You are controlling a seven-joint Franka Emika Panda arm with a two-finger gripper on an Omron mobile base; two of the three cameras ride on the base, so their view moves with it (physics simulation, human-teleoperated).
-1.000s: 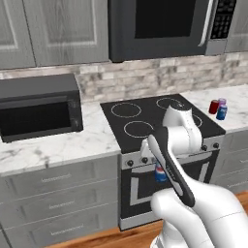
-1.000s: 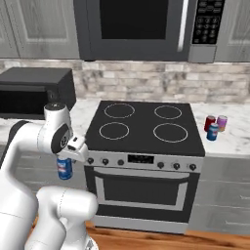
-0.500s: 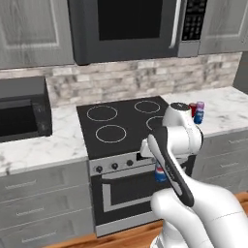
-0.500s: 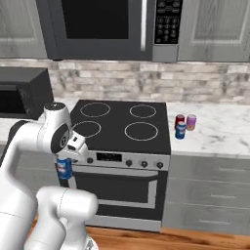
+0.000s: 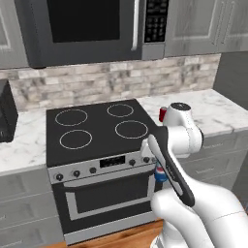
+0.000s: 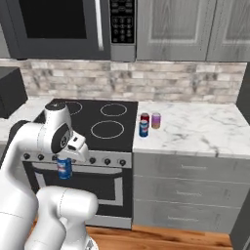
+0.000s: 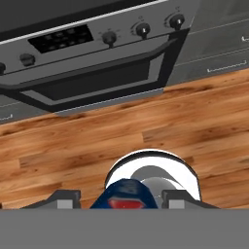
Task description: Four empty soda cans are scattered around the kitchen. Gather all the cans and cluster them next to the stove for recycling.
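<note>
Cans are the goal, and one blue can is clamped between the fingers of the gripper, carried low in front of the stove, level with its oven door and below the knob row. In the hand view the can is seen between the two fingertips, above the wood floor. Three more cans, red, blue and pink-purple, are already clustered on the counter just right of the stove, close to its black top. By the look of things, the step in hand is carrying the last can to that group. To do it well, the can should be lifted above the stove's front edge before being swung right, kept upright, and set down just beside the cluster without knocking it, on bare counter near the stove; the grip should be released only once the base rests flat.
</note>
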